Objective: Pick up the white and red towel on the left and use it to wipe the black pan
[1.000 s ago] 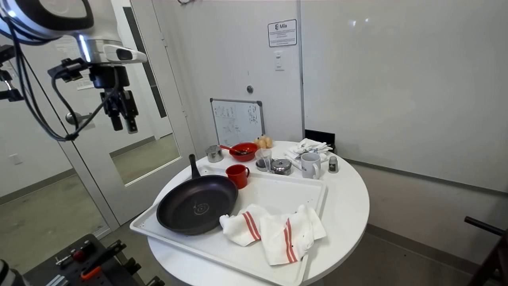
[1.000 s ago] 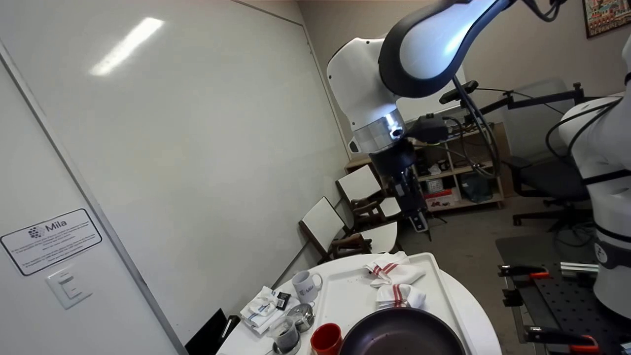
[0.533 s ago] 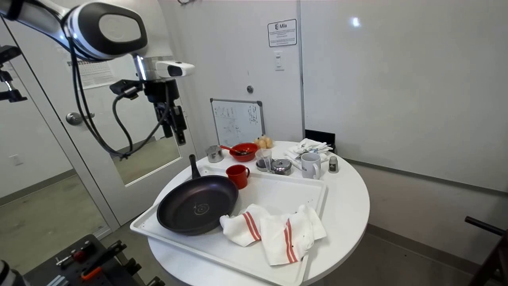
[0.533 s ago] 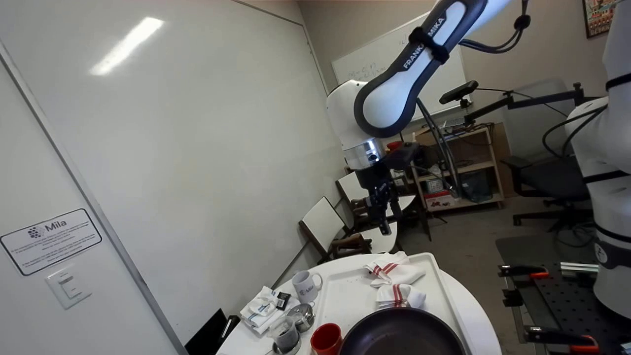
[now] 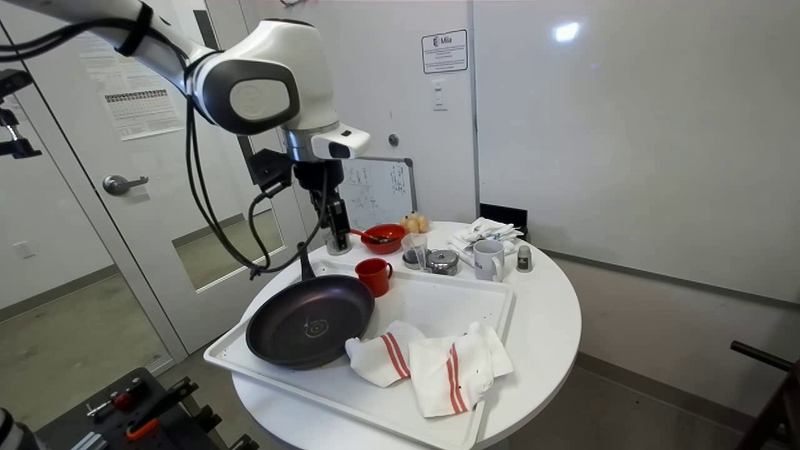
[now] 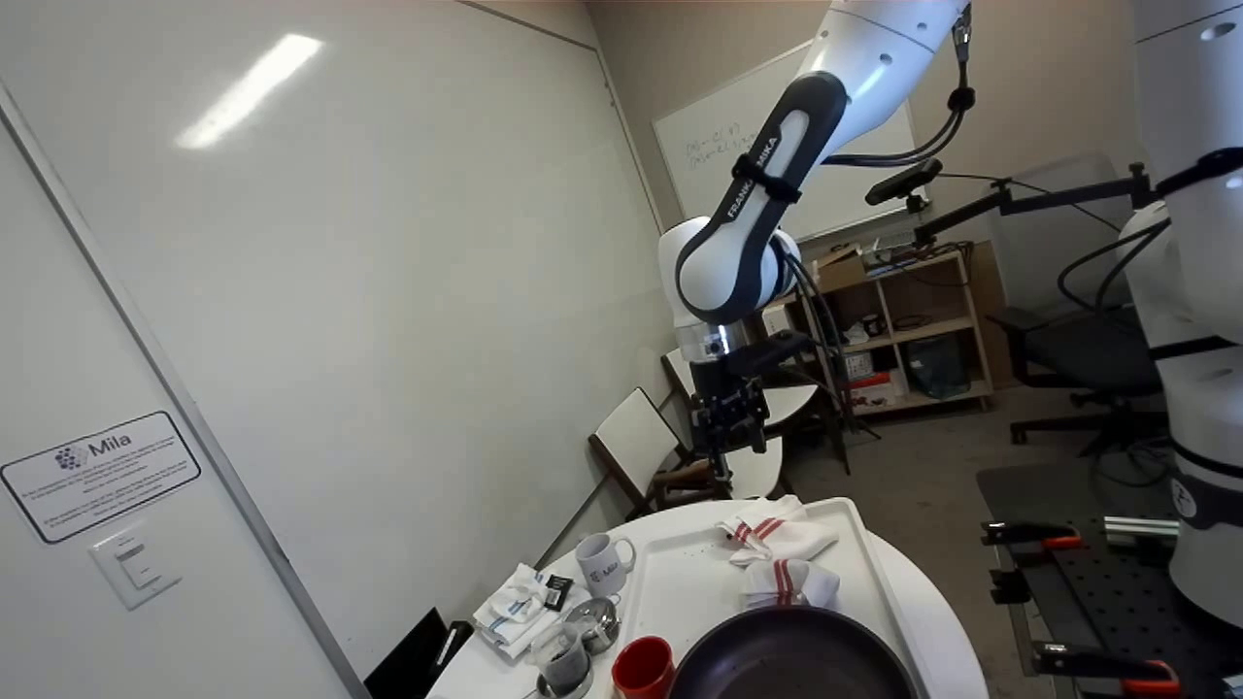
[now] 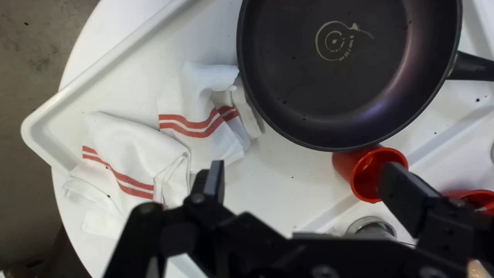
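Two crumpled white towels with red stripes lie on the white tray (image 5: 456, 300). The smaller towel (image 5: 378, 359) is beside the pan; the larger towel (image 5: 437, 375) lies at the tray's edge. The smaller (image 7: 204, 116) and larger (image 7: 131, 150) towels also show in the wrist view. The black pan (image 5: 306, 325) sits upright on the tray, handle pointing backward; it fills the top of the wrist view (image 7: 335, 77). My gripper (image 7: 303, 170) is open and empty, its fingers wide apart. It hangs above the table, apart from both towels and the pan, in both exterior views (image 5: 337, 240) (image 6: 723, 471).
A red mug (image 5: 373, 277) stands against the pan. Behind the tray are a red bowl (image 5: 390, 240), a clear cup (image 5: 414, 250), a metal pot (image 5: 444, 262), a grey mug (image 5: 489, 260), a shaker (image 5: 524, 259) and folded white cloths (image 5: 484, 236). The wall stands behind the table.
The arm has swung across toward the table and come lower, so the gripper now hangs over the table area. The towels, pan and other objects have not moved.
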Tool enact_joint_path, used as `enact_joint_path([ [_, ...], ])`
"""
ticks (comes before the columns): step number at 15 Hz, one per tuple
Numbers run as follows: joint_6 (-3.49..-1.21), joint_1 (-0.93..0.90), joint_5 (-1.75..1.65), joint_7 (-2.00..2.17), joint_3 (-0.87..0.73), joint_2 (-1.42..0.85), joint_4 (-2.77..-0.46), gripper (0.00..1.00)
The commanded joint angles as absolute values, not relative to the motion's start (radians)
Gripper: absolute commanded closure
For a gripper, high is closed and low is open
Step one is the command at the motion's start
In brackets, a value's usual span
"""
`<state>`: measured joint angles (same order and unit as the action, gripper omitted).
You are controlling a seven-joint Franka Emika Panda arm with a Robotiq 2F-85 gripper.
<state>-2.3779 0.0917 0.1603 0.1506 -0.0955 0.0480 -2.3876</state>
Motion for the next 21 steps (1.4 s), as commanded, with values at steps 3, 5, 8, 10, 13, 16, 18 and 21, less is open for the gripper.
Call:
enact_joint_path([
  [3, -2.462, 0.112, 0.198, 0.124, -0.111, -0.132, -2.317, 0.00],
  [5, -2.481, 0.121, 0.199, 0.124, -0.113, -0.172, -2.303, 0.00],
  [8, -2.490, 0.126, 0.209, 0.112, -0.103, -0.193, -2.308, 0.00],
  [10, -2.487, 0.124, 0.198, 0.117, -0.104, -0.189, -2.315, 0.00],
  [13, -2.489, 0.127, 0.196, 0.118, -0.106, -0.197, -2.311, 0.00],
  [16, -2.474, 0.120, 0.173, 0.142, -0.111, -0.188, -2.317, 0.00],
  [18, -2.475, 0.120, 0.173, 0.142, -0.111, -0.188, -2.317, 0.00],
  [21, -2.477, 0.121, 0.168, 0.152, -0.115, -0.200, -2.308, 0.00],
])
